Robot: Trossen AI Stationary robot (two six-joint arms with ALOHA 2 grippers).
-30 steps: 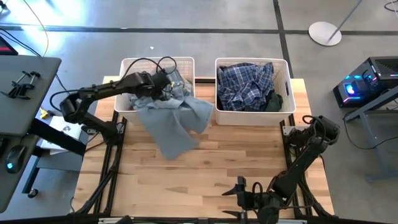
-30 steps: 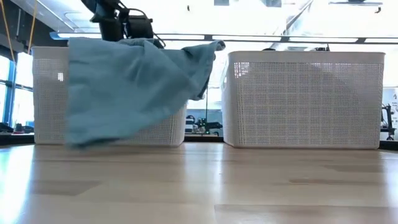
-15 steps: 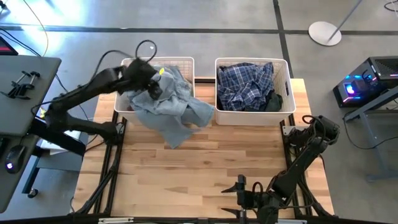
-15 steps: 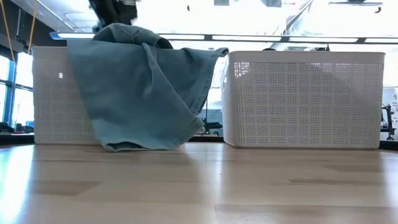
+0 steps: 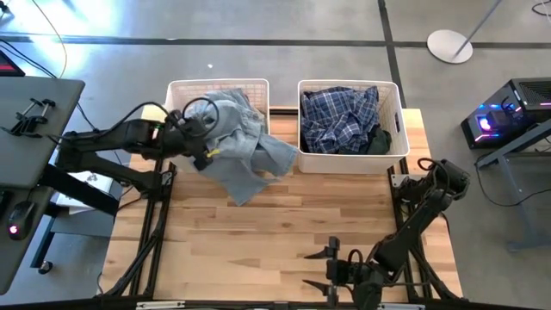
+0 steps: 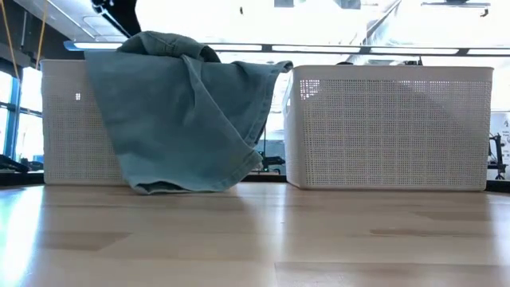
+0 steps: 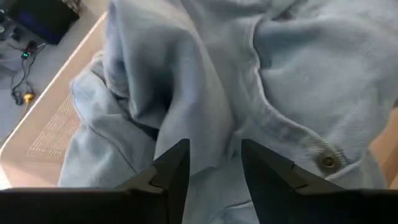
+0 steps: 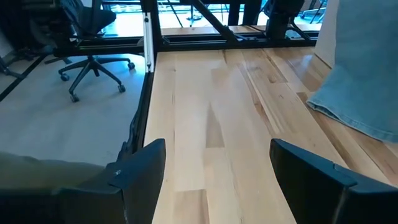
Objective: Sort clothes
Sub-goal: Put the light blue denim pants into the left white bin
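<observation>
You see the grey-blue denim garment (image 5: 239, 146) draped over the front wall of the left basket (image 5: 176, 89), part bunched inside, the rest hanging down onto the wooden table (image 5: 284, 232); in the low view its hem (image 6: 171, 188) touches the tabletop. Up close the cloth is soft and folded, with a seam and a metal button (image 7: 327, 162). The navy-white plaid garment (image 5: 340, 116) fills the right basket (image 5: 399, 120), with a dark piece at its corner.

A second ago the denim already hung over the front wall, with the left arm reaching down into the basket's mouth; now it lies heaped and hanging, and the arm has pulled back toward the basket's left front corner.

Your left gripper (image 5: 207, 148) sits just at the garment's left edge, fingers (image 7: 171, 171) parted with cloth lying between and under them, not pinched. Your right gripper (image 5: 331, 267) waits low at the table's near edge, fingers (image 8: 140, 168) spread wide, holding nothing.
</observation>
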